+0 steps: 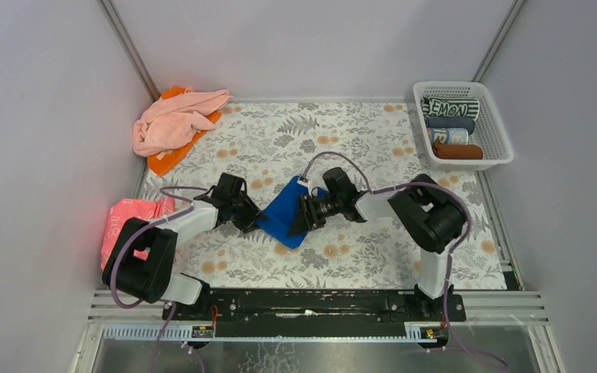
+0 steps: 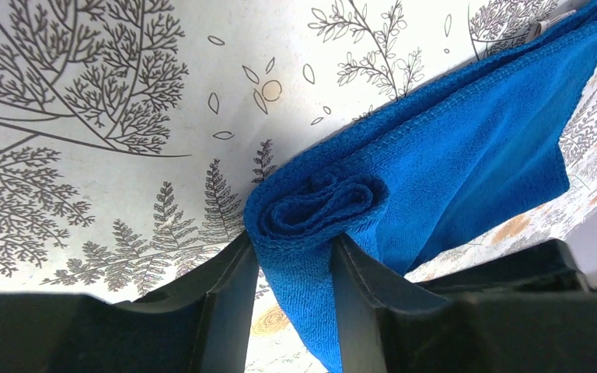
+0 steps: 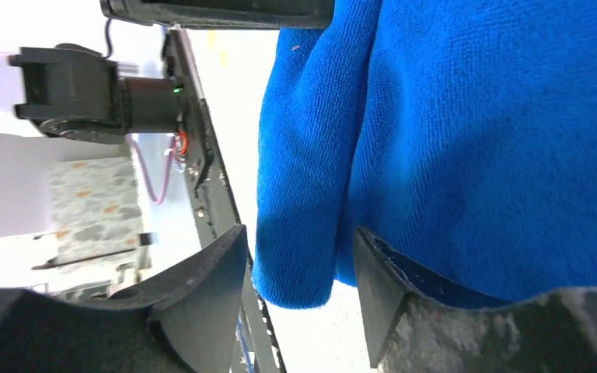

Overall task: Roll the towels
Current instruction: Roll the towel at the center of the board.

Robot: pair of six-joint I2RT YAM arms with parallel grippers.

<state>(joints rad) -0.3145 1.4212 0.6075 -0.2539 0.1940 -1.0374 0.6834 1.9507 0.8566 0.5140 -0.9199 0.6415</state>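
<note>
— Any writing to read here?
— Only on one rolled towel (image 1: 451, 108) in the white basket (image 1: 500, 140), well beyond the right claw (image 1: 299, 219) and off to its right. It has big pale block letters on dark, readable only in part.
— Anything else?
— White print on the pink flat item (image 1: 128, 216), off to the left of the left claw (image 1: 250, 221). That is unreadable.

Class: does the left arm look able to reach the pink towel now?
Probably not yet: the left hand grips the rolled end of the blue towel. Otherwise bare table leaves the way to the pink towel free.
</note>
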